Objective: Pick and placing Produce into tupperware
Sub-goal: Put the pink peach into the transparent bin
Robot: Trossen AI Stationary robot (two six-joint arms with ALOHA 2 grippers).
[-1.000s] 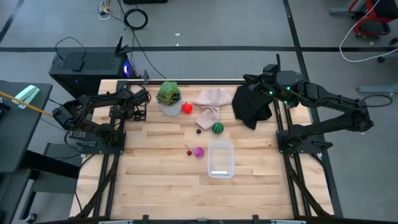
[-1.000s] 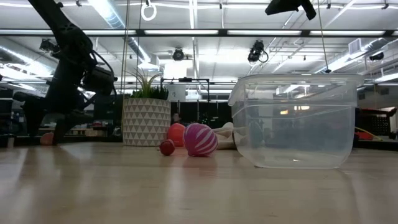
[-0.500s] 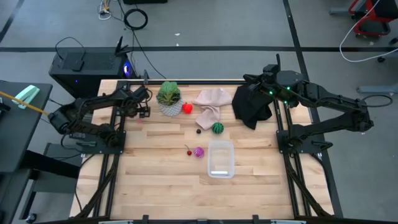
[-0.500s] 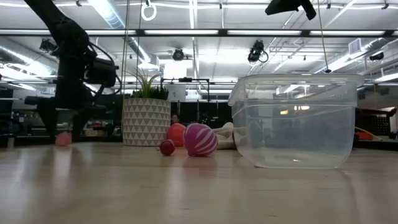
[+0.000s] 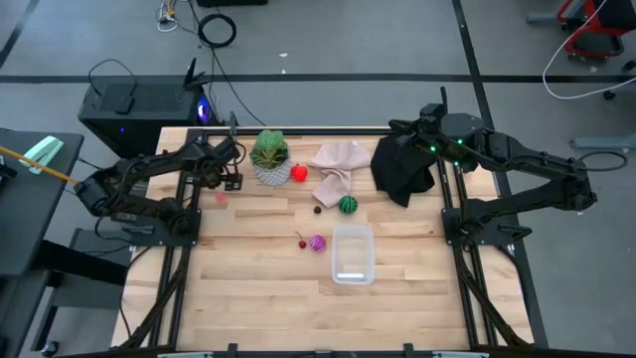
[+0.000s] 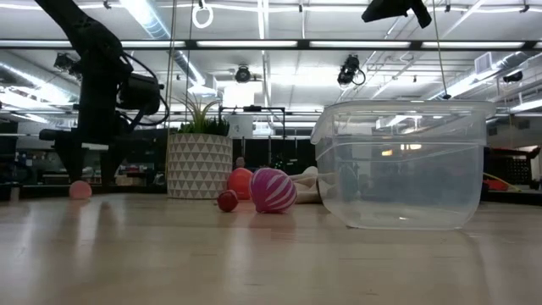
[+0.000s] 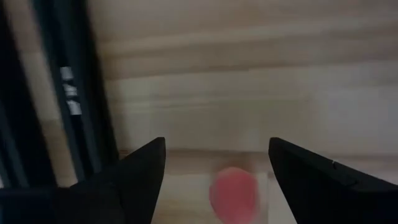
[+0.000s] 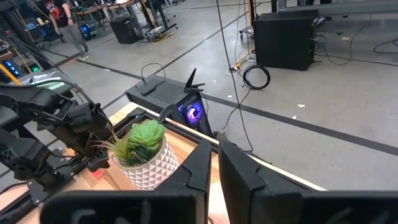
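Nothing packed yet: tupperware (image 5: 353, 254) sits empty well off from the spread left hand (image 5: 221, 186), which hovers over a pink piece (image 7: 234, 193); right hand (image 8: 213, 163) pressed together, parked away.

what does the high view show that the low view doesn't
Only the high view shows the right gripper shut over the black cloth, the green ball and the black box behind the table.

Only the low view shows the ceiling lights and the room behind.

Both show the open left gripper above a small pink ball, the plant, the purple ball and the empty clear tub.
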